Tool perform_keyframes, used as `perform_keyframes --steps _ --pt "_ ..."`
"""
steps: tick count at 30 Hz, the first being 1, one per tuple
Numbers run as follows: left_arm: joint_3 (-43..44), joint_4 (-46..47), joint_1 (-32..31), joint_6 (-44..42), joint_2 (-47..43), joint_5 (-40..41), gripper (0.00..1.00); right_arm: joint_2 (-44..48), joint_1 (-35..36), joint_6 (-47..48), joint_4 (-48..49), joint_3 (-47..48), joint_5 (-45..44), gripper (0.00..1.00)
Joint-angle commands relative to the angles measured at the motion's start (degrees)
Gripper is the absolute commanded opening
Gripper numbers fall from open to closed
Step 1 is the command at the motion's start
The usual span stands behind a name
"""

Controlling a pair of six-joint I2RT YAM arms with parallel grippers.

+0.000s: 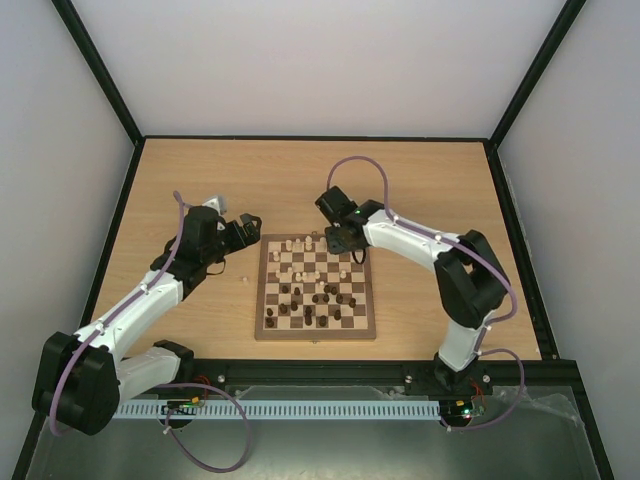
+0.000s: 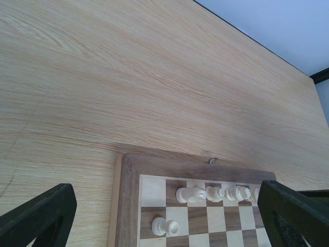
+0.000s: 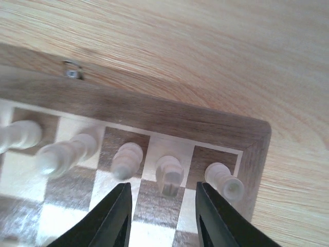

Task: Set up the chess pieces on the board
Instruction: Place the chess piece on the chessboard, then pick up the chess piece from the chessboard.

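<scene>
The board [image 1: 315, 334] lies in the middle of the table. Cream chess pieces [image 1: 300, 243] line its far rows and dark ones [image 1: 325, 298] are scattered over the middle and near squares. My right gripper [image 1: 340, 243] hangs over the far right corner. In the right wrist view it [image 3: 163, 189] is open, its fingers either side of a cream knight [image 3: 169, 175] without touching it. A cream rook [image 3: 224, 181] stands in the corner beside the knight. My left gripper [image 1: 245, 228] is wide open by the far left corner [image 2: 128, 206] and holds nothing [image 2: 165, 189].
A small pale piece [image 1: 243, 281] lies on the table just left of the board. A metal clasp [image 2: 212, 160] sticks out of the board's far edge. Black frame posts [image 1: 100, 70] border the table, and a slotted rail [image 1: 300, 408] runs along the near edge.
</scene>
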State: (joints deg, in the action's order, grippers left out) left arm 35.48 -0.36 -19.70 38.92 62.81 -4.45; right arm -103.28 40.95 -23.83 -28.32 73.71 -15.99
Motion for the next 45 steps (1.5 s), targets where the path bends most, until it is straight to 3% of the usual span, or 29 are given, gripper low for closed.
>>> perform_keyframes --steps 1,10,21,25,31,40,45 --pt "-0.2 0.3 0.0 -0.3 -0.3 0.0 1.00 8.2 0.7 1.2 0.7 -0.6 2.0 0.40" --pt "0.1 0.6 0.2 -1.0 2.2 0.4 0.99 18.5 0.9 4.0 6.0 -7.1 0.9 0.70" --pt "5.6 -9.1 -7.4 1.0 5.1 8.7 0.97 18.5 0.8 2.6 8.3 -10.6 3.3 0.71" --pt "7.9 -13.2 -12.7 2.4 6.0 14.5 0.82 19.2 0.9 2.3 8.5 -11.0 5.6 0.70" --pt "11.3 -16.7 -17.8 2.5 13.1 19.7 0.49 20.0 0.8 2.1 8.5 -11.3 7.5 0.70" --pt "16.0 -21.8 -17.9 -1.3 21.1 17.4 0.31 20.1 0.9 2.2 8.4 -11.5 8.9 0.70" --pt "16.5 -21.4 -17.9 -2.5 23.5 15.0 0.30 19.8 0.9 2.2 8.6 -11.6 9.5 0.70"
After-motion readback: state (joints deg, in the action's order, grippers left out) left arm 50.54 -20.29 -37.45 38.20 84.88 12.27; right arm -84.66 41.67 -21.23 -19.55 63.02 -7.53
